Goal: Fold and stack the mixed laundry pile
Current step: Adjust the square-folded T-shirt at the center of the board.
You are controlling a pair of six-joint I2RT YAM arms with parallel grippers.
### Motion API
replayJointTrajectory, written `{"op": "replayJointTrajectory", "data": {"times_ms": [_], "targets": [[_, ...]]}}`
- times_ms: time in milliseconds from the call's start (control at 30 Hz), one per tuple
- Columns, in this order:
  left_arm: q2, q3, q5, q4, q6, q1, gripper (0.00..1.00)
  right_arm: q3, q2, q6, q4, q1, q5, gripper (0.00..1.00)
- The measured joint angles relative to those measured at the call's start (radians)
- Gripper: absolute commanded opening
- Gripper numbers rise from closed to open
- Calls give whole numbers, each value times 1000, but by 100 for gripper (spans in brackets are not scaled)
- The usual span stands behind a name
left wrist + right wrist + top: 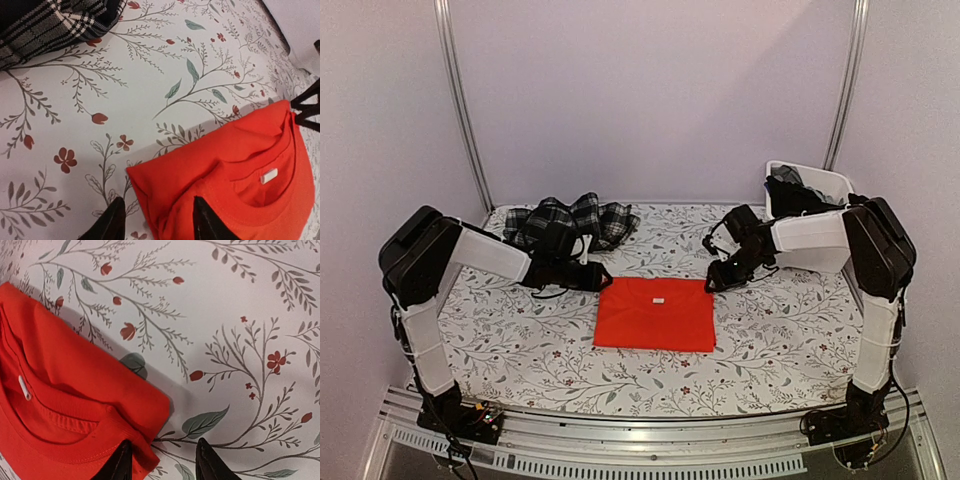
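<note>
A bright orange-red shirt (655, 313) lies folded flat in a rectangle at the middle of the floral tablecloth, collar and white label facing the back. My left gripper (159, 219) stands open over the shirt's (235, 165) back-left corner, one finger on the tablecloth and the other over the cloth. My right gripper (164, 461) is open at the back-right corner of the shirt (75, 390), and that corner lies loose between its fingers. A black-and-white plaid garment (570, 220) is bunched up at the back left. Dark garments (798, 188) fill the bin.
A white plastic bin (840, 183) stands at the back right, just behind my right arm. Metal posts (460, 100) rise at both back corners in front of the wall. The table's metal rail (650, 440) runs along the near edge.
</note>
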Motion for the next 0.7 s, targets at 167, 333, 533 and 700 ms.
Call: {"op": "replayJointTrajectory", "data": {"times_ms": [167, 333, 533, 700], "targets": [[-151, -85, -23, -17, -32, 22, 79, 29, -34, 6, -3, 18, 93, 66], [-384, -197, -18, -11, -67, 61, 97, 11, -213, -6, 12, 124, 124, 65], [-525, -273, -13, -34, -147, 121, 100, 16, -285, -55, 82, 381, 151, 56], [-593, -351, 11, -65, -216, 175, 100, 71, -160, -88, 66, 528, 172, 47]]}}
